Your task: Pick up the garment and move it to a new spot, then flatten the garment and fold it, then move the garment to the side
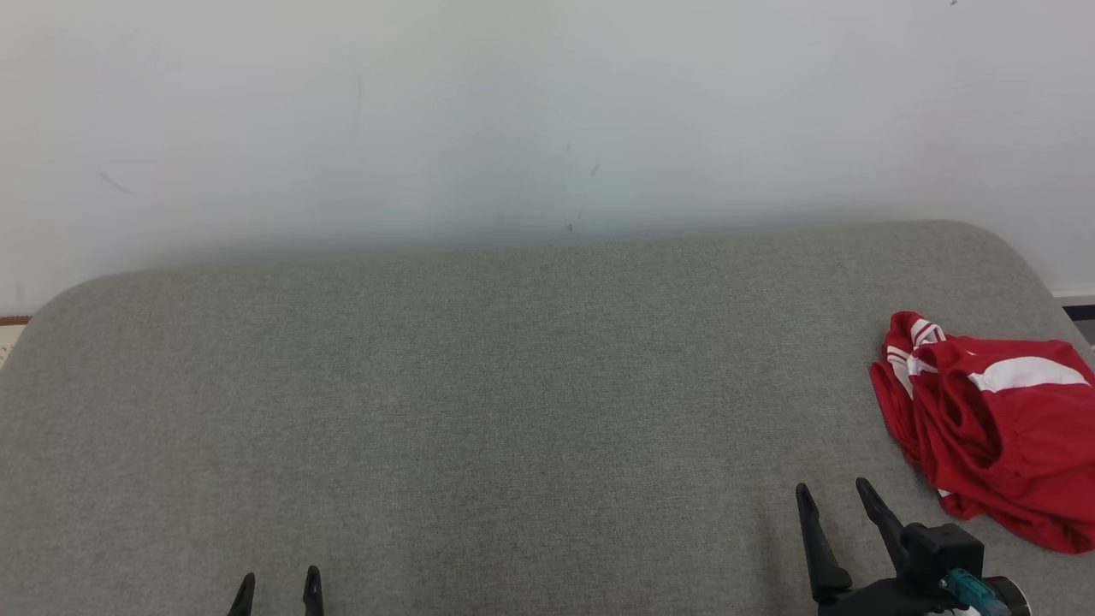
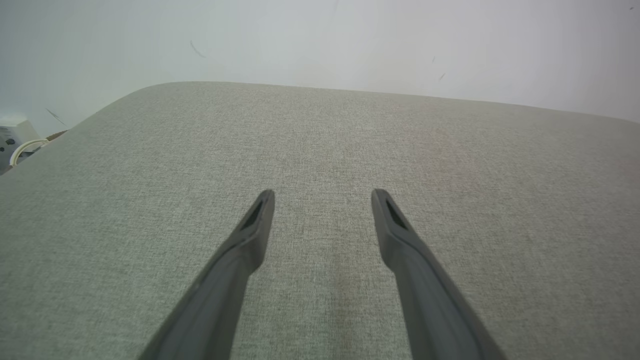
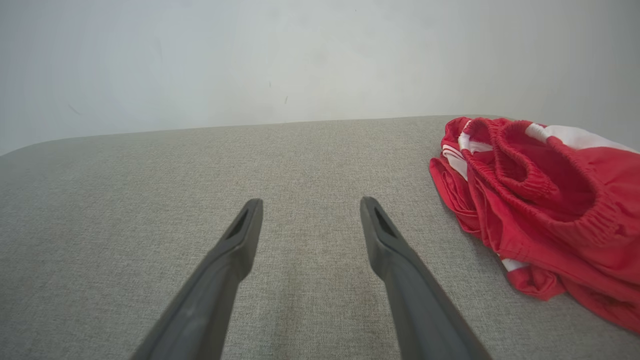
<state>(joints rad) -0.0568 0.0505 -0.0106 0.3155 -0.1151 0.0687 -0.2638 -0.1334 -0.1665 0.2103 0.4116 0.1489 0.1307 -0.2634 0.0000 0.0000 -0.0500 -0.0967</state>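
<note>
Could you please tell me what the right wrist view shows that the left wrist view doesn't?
Right wrist view: the crumpled red and white garment, lying at that view's right, beside the open right tool. Left wrist view: the open left tool, and a pale box with a cable at that view's left edge. Shared: the grey fabric surface and the white wall behind it.

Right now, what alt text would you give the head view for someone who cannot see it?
A crumpled red and white garment lies at the right edge of a grey padded surface. The right hand, open and empty, is just left of it without touching. The tips of the left hand show at lower left, with a white wall behind.
</note>
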